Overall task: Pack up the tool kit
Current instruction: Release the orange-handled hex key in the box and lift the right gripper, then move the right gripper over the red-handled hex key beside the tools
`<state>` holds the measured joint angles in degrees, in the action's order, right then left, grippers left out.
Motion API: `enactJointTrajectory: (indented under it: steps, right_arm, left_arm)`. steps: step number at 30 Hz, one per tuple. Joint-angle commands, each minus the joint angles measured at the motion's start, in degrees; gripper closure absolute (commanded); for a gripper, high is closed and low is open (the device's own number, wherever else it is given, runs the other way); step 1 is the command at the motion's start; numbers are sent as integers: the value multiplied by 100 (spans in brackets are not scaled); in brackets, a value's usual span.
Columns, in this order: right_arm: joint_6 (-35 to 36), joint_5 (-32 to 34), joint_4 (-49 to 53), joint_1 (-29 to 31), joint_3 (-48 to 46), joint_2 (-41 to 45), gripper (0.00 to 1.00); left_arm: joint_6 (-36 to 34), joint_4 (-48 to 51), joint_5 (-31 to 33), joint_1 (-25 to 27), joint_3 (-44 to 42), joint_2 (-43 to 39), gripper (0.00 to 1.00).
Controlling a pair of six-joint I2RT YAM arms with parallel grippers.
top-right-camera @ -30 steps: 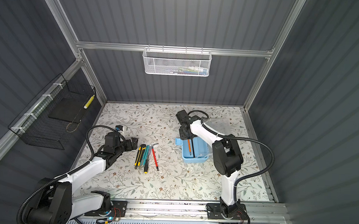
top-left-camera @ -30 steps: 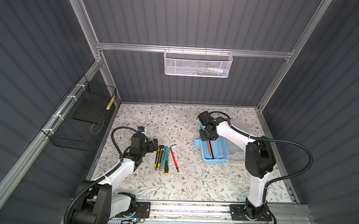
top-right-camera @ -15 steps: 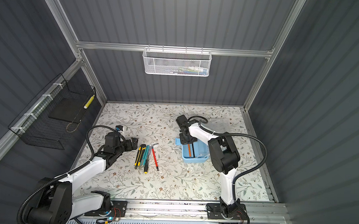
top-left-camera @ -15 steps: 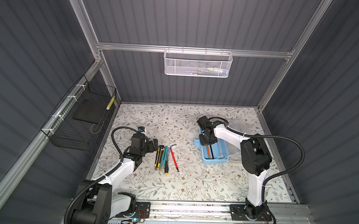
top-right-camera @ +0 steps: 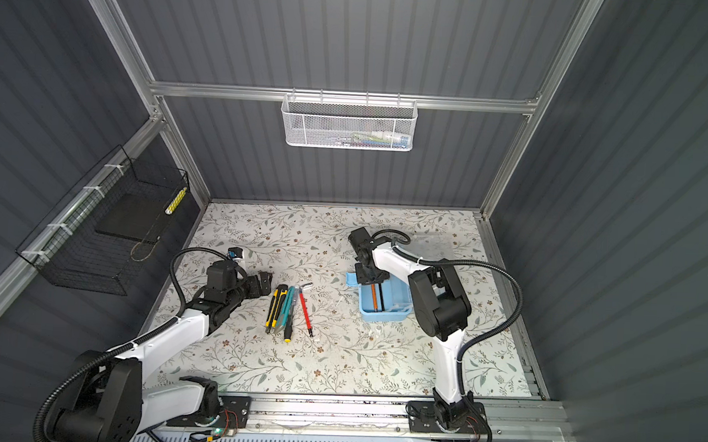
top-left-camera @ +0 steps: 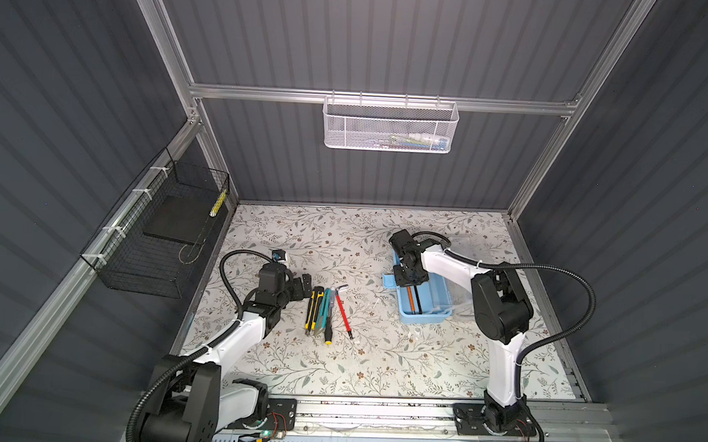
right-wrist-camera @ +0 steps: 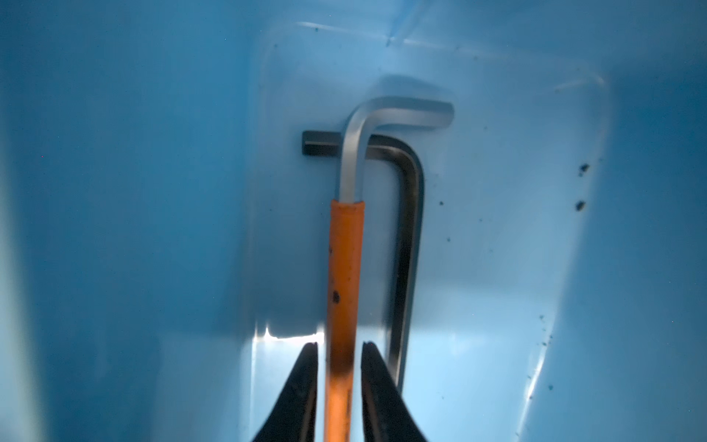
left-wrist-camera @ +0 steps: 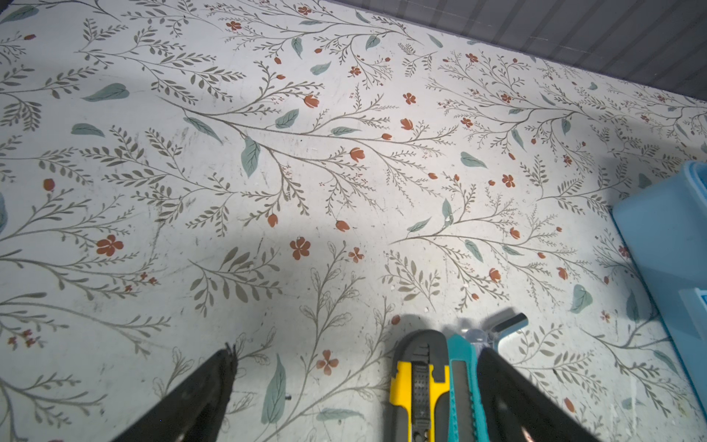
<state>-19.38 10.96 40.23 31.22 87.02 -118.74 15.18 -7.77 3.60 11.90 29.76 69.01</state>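
Note:
The tool kit (top-left-camera: 424,313) (top-right-camera: 385,309) is a light-blue box that lies open on the floral table, right of centre. My right gripper (top-left-camera: 411,277) (top-right-camera: 369,276) reaches down into its far end. In the right wrist view the gripper (right-wrist-camera: 339,344) is slightly open, with a thin gap on each side of an orange-sleeved hex key (right-wrist-camera: 344,260) on the box floor. A dark hex key (right-wrist-camera: 409,214) lies beside it. My left gripper (top-left-camera: 301,288) (left-wrist-camera: 355,356) is wide open and low over the table, at the far ends of the loose tools.
Left of the box lie a yellow-black utility knife (top-left-camera: 312,309), a teal knife (top-left-camera: 322,312), a black-and-yellow screwdriver and a red-sleeved hex key (left-wrist-camera: 505,325). A white mesh basket (top-left-camera: 390,128) hangs on the back wall. A black wire basket (top-left-camera: 156,236) hangs on the left wall.
My right gripper came down into the box with the orange hex key, and its jaws have now parted a little from it. The left arm has not moved.

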Motion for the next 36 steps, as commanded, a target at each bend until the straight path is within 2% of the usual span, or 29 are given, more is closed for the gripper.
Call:
enactJointTrajectory:
  steps: [1, 10, 17, 27, 30, 36]
  right_arm:
    - [4, 219, 289, -28, 177, 225, 70]
    - [149, 492, 761, 256, 570, 916, 64]
    - [336, 65, 672, 763, 795, 1080, 60]
    - [754, -516, 674, 1865, 1255, 307, 55]
    - [766, -890, 698, 2110, 1334, 29, 54]
    - [762, -900, 777, 2484, 1502, -433, 53]
  left_arm:
    - [-49, 44, -10, -30, 38, -46, 0]
    - [-48, 55, -10, -26, 45, -27, 0]
    - [-41, 56, -5, -30, 47, -28, 0]
    - [-11, 74, 72, -30, 43, -37, 0]
    - [3, 74, 96, -30, 38, -52, 0]
    - [20, 57, 148, -30, -12, -130, 0]
